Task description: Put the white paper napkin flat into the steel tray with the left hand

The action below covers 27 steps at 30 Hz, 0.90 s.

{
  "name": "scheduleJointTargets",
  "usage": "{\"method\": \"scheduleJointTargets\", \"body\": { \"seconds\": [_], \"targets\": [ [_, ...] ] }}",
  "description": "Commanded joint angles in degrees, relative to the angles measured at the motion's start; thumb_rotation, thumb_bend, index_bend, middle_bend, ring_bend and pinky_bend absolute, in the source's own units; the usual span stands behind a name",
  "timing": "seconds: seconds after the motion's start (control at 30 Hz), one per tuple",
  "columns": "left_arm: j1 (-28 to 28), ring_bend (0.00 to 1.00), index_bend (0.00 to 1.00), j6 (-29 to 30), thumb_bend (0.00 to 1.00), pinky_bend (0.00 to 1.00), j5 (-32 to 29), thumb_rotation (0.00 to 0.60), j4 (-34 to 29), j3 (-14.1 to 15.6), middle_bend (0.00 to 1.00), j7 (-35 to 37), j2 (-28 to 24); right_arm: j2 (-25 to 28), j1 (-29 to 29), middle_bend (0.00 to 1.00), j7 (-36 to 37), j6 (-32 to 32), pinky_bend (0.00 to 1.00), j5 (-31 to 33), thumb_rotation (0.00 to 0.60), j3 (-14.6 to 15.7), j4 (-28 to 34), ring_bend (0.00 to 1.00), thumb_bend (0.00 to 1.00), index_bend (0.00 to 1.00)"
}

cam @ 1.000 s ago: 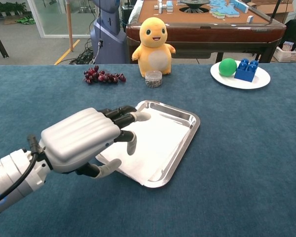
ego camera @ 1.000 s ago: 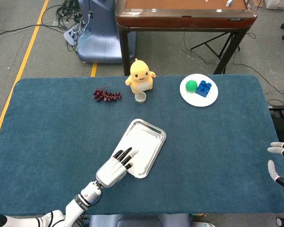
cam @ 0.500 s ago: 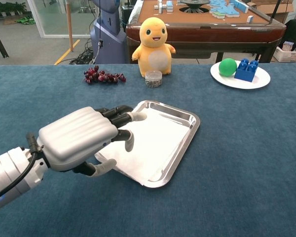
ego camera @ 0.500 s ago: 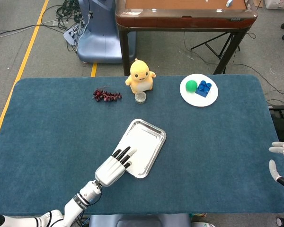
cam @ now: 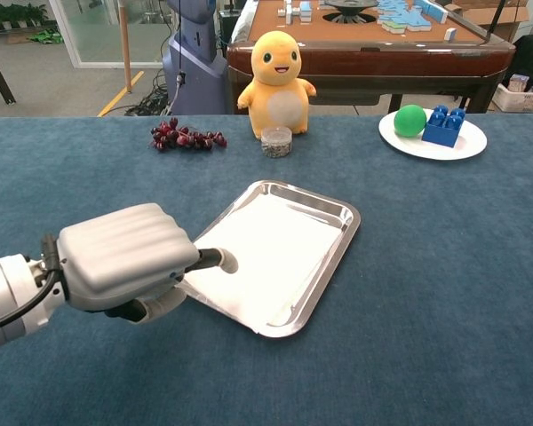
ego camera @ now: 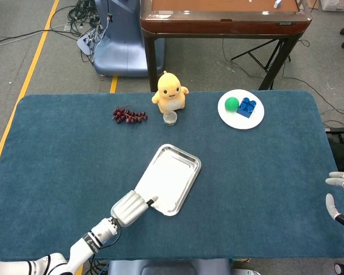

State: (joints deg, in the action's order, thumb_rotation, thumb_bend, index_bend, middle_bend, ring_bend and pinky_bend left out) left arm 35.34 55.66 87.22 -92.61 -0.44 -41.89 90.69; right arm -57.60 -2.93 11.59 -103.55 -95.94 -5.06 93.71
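White napkin (cam: pixel 271 253) lies flat in rectangular steel tray (cam: pixel 342 232); left hand (cam: pixel 124 257) fingers curled, empty.

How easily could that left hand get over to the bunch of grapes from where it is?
Probably yes. The left hand sits at the steel tray's near corner, and only bare blue cloth lies between it and the grapes. Whether the arm stretches that far, I can't tell.
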Motion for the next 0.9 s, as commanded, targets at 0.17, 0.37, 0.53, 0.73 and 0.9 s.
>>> {"method": "scheduleJointTargets", "body": {
  "seconds": [0.17, 0.37, 0.53, 0.73, 0.9],
  "targets": [
    [1.5, 0.93, 0.23, -2.1, 0.60, 1.00, -2.5, 0.600, -2.1, -0.1, 1.00, -1.9, -1.3, -0.2, -0.2, 0.37, 0.4, -0.6, 0.20, -0.2, 0.600, -0.1, -0.4, 0.22, 0.44, 0.41],
    [2.4, 1.00, 0.32, -3.1, 0.76, 1.00, -4.4, 0.600, -3.7, -0.3, 1.00, -3.9, -1.7, -0.2, -0.3, 0.37, 0.6, -0.8, 0.20, -0.2, 0.600, -0.2, -0.5, 0.22, 0.44, 0.41],
    [2.7, 1.00, 0.32, -3.1, 0.80, 1.00, -7.5, 0.600, -5.0, -0.5, 1.00, -7.4, -1.5, -0.2, -0.4, 0.37, 0.8, -1.1, 0.20, -0.3, 0.600, -0.2, -0.6, 0.22, 0.44, 0.41],
    [3.3, 1.00, 0.32, -2.7, 0.80, 1.00, -11.7, 0.600, -6.0, -0.7, 1.00, -11.7, -0.6, -0.2, -0.5, 0.37, 1.0, -1.4, 0.20, -0.4, 0.600, -0.2, -0.7, 0.22, 0.44, 0.41],
    [3.9, 1.00, 0.32, -2.2, 0.80, 1.00, -13.6, 0.600, -6.3, -0.7, 1.00, -13.3, 0.0, -0.3, -0.6, 0.37, 1.2, -1.6, 0.20, -0.3, 0.600, -0.4, -0.8, 0.22, 0.44, 0.41]
  ]
}}
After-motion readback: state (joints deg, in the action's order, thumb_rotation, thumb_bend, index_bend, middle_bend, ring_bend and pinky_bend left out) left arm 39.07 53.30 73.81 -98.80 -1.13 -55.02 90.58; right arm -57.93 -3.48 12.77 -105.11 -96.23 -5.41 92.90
